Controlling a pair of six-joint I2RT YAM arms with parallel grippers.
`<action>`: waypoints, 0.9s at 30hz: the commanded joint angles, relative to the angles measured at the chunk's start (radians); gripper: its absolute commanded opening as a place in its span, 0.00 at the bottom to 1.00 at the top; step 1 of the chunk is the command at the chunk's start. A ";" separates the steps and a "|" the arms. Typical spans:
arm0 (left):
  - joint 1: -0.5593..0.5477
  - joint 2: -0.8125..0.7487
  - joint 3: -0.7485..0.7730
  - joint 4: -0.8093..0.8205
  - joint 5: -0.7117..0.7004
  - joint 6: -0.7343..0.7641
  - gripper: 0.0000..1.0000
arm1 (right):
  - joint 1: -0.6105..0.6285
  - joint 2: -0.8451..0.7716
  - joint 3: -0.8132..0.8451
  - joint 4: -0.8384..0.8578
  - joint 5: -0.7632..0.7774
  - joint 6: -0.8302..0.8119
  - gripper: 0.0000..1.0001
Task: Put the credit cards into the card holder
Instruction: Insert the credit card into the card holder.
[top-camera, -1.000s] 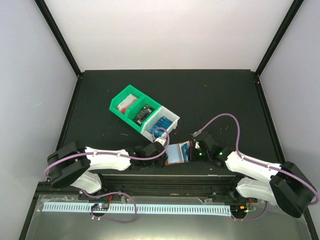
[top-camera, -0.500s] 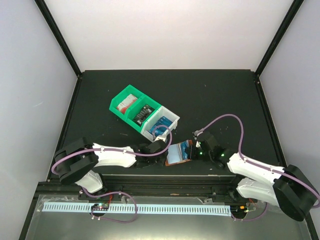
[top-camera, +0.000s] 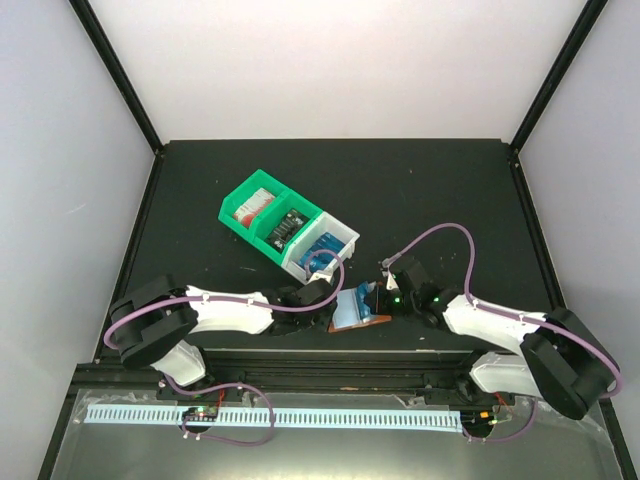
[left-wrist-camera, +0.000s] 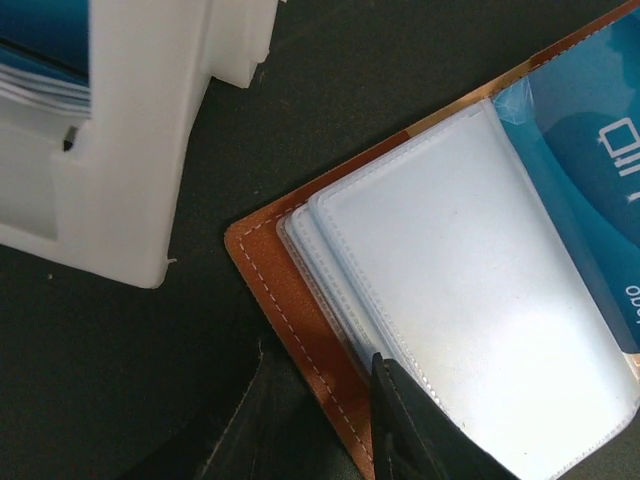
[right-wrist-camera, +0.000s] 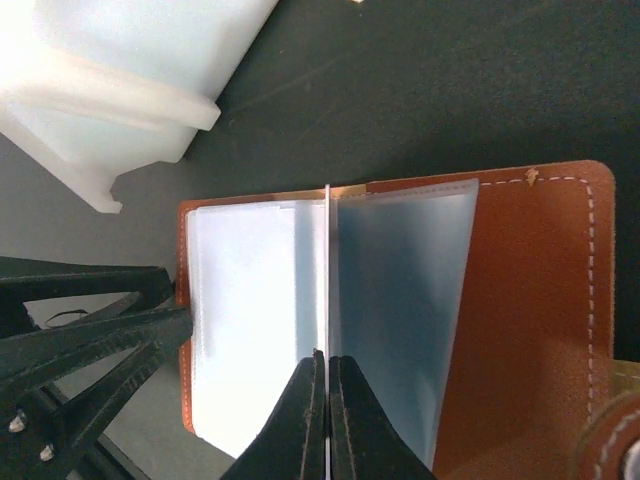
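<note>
Card holder (top-camera: 352, 318) open, lower centre | left gripper (left-wrist-camera: 320, 400) spread, pinning its edge | right gripper (right-wrist-camera: 327, 365) clenched on blue card (left-wrist-camera: 590, 170) at pockets | other cards (top-camera: 290, 226) in bins (top-camera: 232, 205): likely early.

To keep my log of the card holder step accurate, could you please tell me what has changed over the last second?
The right claw moved left over the card holder, where it pinches a clear pocket leaf; the holder shifted slightly. The left arm swung right, while the left claw stayed at the holder's edge. The bins stayed put.
</note>
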 joint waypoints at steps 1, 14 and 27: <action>0.002 0.024 0.005 -0.028 0.011 -0.001 0.27 | -0.003 0.003 0.000 0.020 -0.070 0.006 0.04; -0.001 -0.006 -0.037 -0.028 0.003 -0.011 0.25 | -0.002 -0.028 -0.048 0.066 -0.099 0.120 0.04; -0.004 -0.014 -0.047 -0.030 0.006 -0.013 0.25 | -0.003 0.043 -0.104 0.219 -0.119 0.147 0.04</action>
